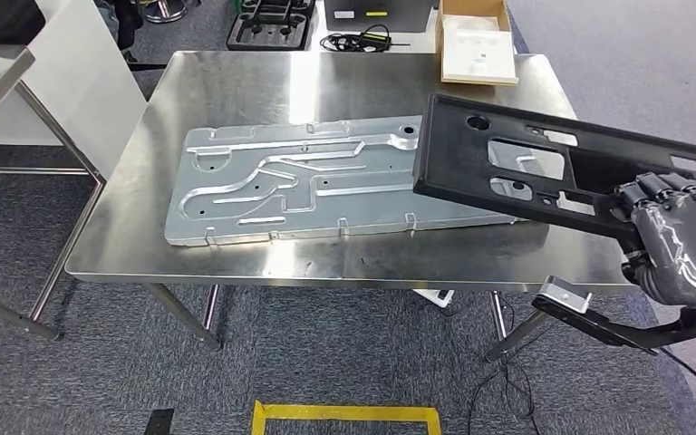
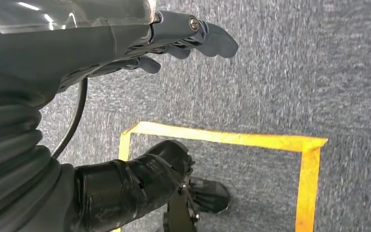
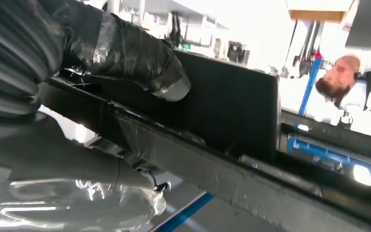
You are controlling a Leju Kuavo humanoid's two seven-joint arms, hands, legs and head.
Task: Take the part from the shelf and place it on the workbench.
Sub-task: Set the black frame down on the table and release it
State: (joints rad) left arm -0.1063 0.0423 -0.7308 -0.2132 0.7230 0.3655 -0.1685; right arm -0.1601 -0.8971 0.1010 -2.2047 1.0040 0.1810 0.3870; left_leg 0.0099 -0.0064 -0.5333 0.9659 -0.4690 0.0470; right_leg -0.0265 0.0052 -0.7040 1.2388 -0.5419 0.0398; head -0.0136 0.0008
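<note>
Right hand (image 1: 680, 240), nearest the camera, grips one long side of the black part (image 1: 544, 163), fingers wrapped over its edge; the rest of the panel reaches away from the hand, tilted, above the worktop (image 1: 236, 263) and over one end of the silver stamped plate (image 1: 308, 181). Judging by this, the carry is nearly done: lowering and releasing remain. Flat, long and rigid-looking, the part has several cut-outs. Left hand (image 2: 174, 38) hangs over the carpet, fingers loosely curled, holding nothing.

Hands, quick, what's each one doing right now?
Left hand: holding nothing, fingers loosely curled above the carpet.
Right hand: gripping the black panel.
</note>
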